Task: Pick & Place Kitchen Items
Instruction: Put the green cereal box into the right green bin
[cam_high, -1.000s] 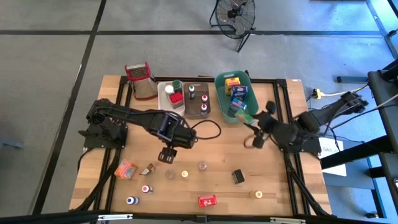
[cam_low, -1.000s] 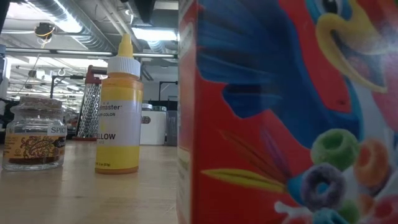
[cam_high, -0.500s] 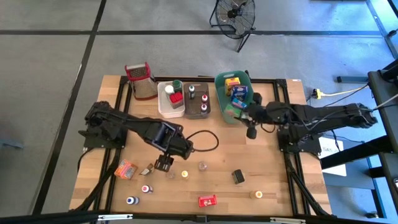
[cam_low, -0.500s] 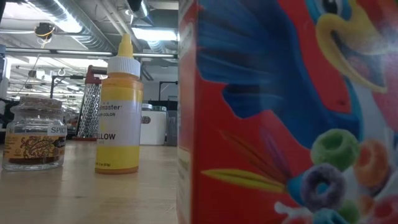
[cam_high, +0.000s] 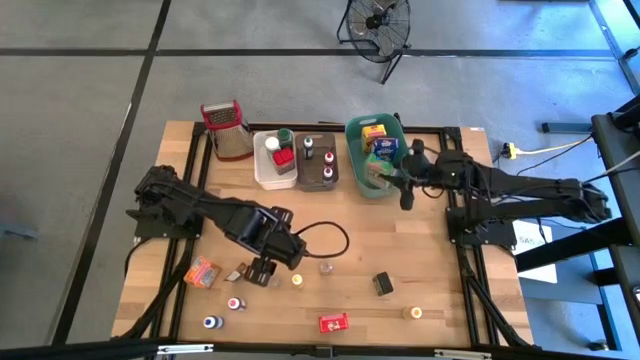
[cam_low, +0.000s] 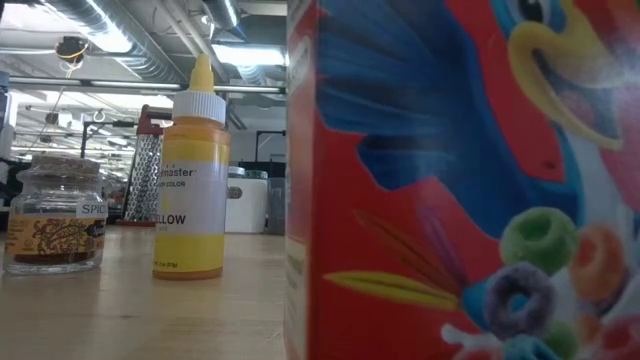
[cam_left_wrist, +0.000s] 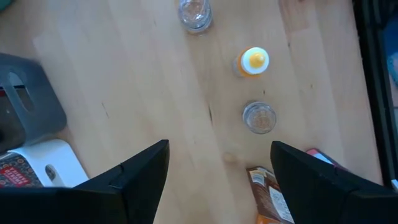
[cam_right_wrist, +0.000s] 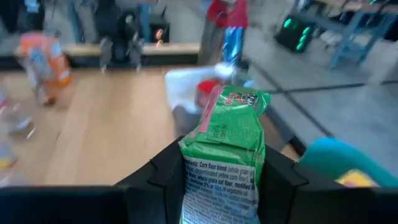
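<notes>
Over the teal bin, my right jaws clench the green packet; I must release it well inside the rim, while my left jaws stay spread.

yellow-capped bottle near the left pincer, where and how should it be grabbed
Grip the yellow-capped bottle around its body just under the cap, coming straight down. It stands upright, so from above only its round cap and shoulder show, and the bare wood around it leaves room for a finger on each side. The left pincer is open wide with the small glass jar nearer.
</notes>
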